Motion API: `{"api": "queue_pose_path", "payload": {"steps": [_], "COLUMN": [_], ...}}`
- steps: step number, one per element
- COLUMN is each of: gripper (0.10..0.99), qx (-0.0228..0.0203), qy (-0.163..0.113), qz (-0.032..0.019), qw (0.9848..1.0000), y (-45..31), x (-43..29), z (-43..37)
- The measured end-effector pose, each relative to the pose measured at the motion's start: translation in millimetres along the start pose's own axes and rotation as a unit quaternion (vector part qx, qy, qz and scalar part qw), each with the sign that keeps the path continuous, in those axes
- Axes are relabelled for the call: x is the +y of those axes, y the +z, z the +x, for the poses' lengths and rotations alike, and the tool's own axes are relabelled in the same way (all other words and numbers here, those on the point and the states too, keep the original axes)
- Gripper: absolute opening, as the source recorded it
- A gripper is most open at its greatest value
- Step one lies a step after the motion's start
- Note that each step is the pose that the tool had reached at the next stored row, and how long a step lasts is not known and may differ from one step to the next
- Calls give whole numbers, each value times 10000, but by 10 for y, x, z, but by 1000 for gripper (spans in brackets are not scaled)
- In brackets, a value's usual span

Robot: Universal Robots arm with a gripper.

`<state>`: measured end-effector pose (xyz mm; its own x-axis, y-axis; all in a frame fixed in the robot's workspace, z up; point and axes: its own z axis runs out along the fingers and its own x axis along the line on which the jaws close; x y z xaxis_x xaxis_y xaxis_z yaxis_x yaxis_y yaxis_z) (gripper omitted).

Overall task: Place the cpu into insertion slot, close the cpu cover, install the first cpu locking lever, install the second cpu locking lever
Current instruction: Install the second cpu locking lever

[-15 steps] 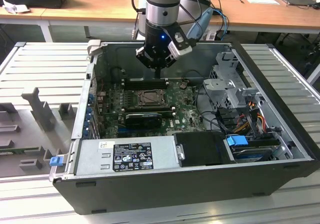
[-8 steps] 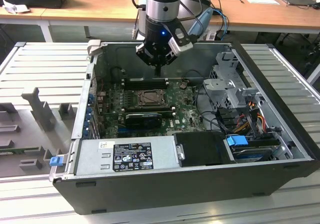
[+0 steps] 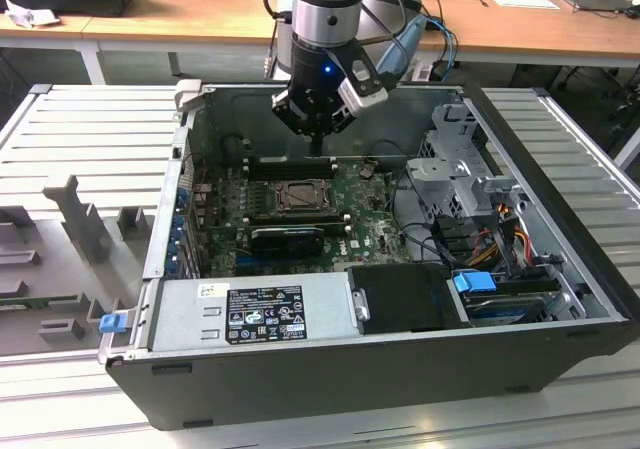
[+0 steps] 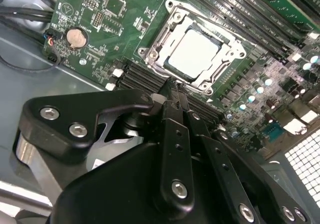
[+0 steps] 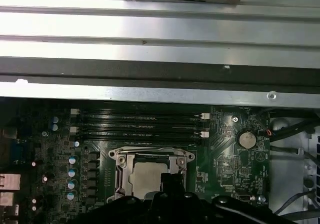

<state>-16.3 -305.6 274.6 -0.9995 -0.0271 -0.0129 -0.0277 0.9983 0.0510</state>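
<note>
The cpu lies flat in the insertion slot on the green motherboard, its pale silver face showing through the window of the cpu cover. The cover lies down flat around the chip. My gripper hangs just above the board at the slot's edge beside the black memory slots, its fingers shut together with nothing between them. In the exterior view the gripper stands inside the open computer case, just behind the insertion slot. The first wrist view shows the cpu and the cover partly hidden by the gripper.
The case walls enclose the board. A grey power supply fills the front, and a drive cage with cables sits at the exterior view's right. A long black card lies in front of the slot. A coin battery sits on the board.
</note>
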Motion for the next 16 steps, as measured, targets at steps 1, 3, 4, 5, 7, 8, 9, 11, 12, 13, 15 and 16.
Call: {"api": "queue_pose_path", "payload": {"steps": [1, 3, 4, 5, 7, 8, 9, 11, 12, 13, 15, 16], "gripper": [106, 106, 106, 106, 106, 106, 106, 106, 106, 106, 106, 106], "qx": [0, 0, 0, 0, 0, 0, 0, 0, 0, 0, 0, 0], "qy": [0, 0, 0, 0, 0, 0, 0, 0, 0, 0, 0, 1], "qz": [1, 3, 4, 4, 5, 5, 5, 4, 4, 4, 5, 4], "qw": [10000, 10000, 10000, 10000, 10000, 10000, 10000, 10000, 10000, 10000, 10000, 10000], "y": [1, 4, 5, 6, 8, 8, 9, 13, 18, 24, 29, 32], "x": [-13, -44, -57, -70, -110, -121, -133, -154, -164, -173, -182, -185], "z": [0, 1, 1, 2, 3, 4, 4, 4, 5, 5, 6, 6]}}
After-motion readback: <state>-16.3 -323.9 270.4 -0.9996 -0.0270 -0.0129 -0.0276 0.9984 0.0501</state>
